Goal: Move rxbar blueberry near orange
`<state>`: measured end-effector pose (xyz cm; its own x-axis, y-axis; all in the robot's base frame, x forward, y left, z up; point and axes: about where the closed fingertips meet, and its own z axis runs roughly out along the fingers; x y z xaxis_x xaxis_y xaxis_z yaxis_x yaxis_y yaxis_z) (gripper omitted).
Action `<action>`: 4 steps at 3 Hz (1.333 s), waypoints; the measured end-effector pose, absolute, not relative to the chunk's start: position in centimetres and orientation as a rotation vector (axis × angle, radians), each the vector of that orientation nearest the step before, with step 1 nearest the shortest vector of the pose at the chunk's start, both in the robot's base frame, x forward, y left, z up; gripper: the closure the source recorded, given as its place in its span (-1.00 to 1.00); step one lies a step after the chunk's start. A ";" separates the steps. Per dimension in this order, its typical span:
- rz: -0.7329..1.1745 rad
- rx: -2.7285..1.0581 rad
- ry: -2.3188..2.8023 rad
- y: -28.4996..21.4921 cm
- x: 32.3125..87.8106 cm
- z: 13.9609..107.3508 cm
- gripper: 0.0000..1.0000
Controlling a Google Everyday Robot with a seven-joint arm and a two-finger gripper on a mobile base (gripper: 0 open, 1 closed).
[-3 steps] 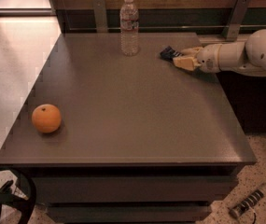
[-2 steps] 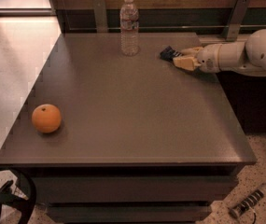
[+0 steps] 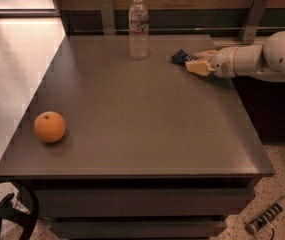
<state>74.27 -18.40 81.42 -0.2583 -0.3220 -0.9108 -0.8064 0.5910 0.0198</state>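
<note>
Camera view: snack bar lies flat at far-right of worktop, near back edge. Orange sits at near-left corner, well apart from snack bar. Pincer comes in from right, low over worktop, tip right at snack bar's right end; can't tell if it's clenched on it or released. White arm runs off right side. Water bottle upright, left of snack bar, nr back edge.
</note>
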 end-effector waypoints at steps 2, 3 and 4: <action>0.616 -0.915 1.835 -18.4 74.3 81.4 1.00; 0.616 -0.916 1.835 -18.4 74.3 81.4 1.00; 0.615 -0.916 1.835 -18.4 74.3 81.4 1.00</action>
<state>74.28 -18.38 81.44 -0.2579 -0.3227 -0.9107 -0.8065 0.5910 0.0189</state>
